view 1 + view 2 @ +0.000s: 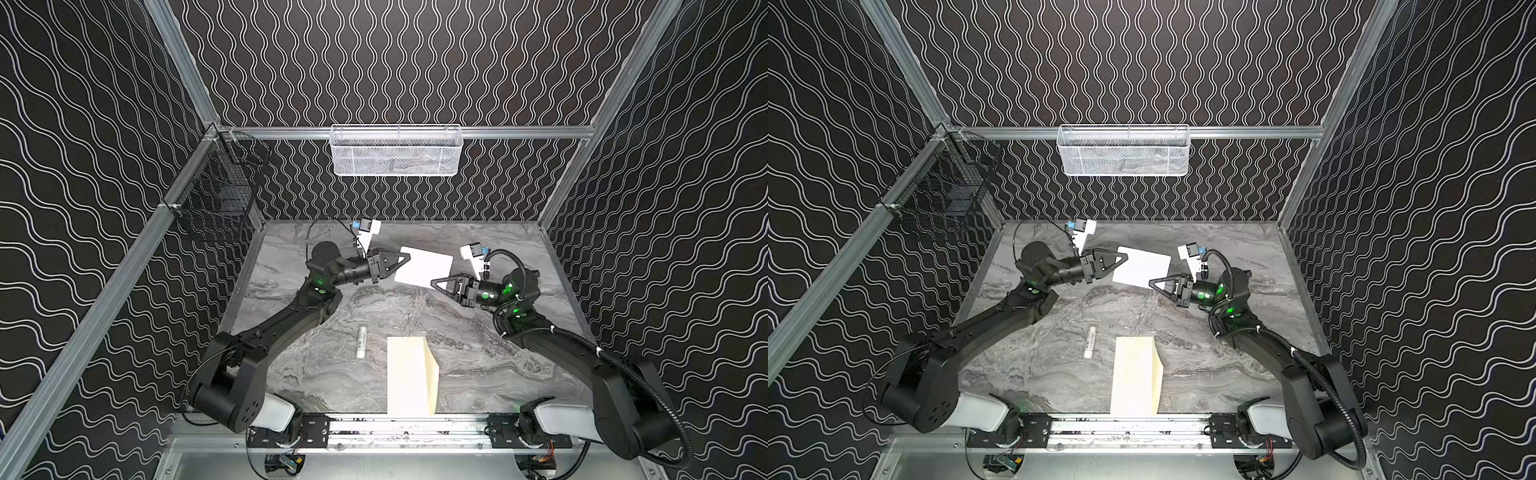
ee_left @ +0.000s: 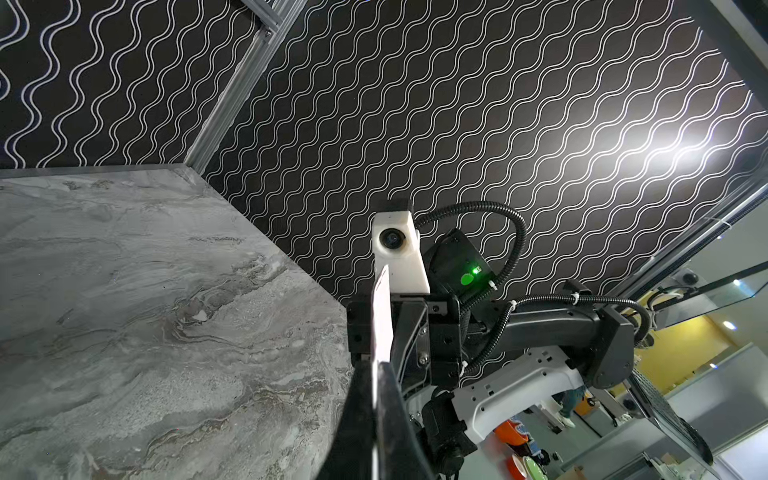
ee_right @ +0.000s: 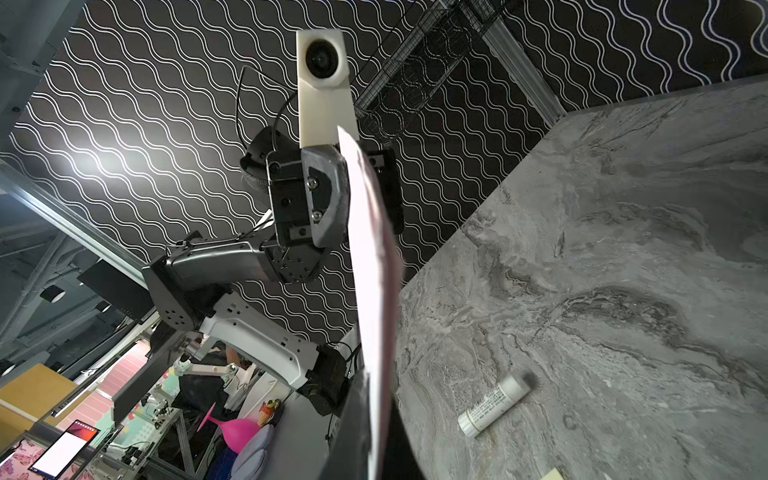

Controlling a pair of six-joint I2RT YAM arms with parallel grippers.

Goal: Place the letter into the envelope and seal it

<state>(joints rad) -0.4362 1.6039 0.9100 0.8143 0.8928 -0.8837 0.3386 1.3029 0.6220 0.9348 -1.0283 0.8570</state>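
One smooth white cylindrical stick (image 1: 362,341) lying on grey marbled table (image 1: 498,353). Jaws of left gripper (image 1: 405,258) clamped on one thin flat white letter (image 1: 424,268), over table's far half. One cream rectangular paper envelope (image 1: 409,374) flat at front edge. Jaws of right gripper (image 1: 434,282) pinched on letter's opposite edge.

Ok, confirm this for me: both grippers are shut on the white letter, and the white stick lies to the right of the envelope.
Wrong on one point. The left gripper and the right gripper are both shut on the letter, but the white stick lies to the left of the envelope, apart from it, as both top views show.
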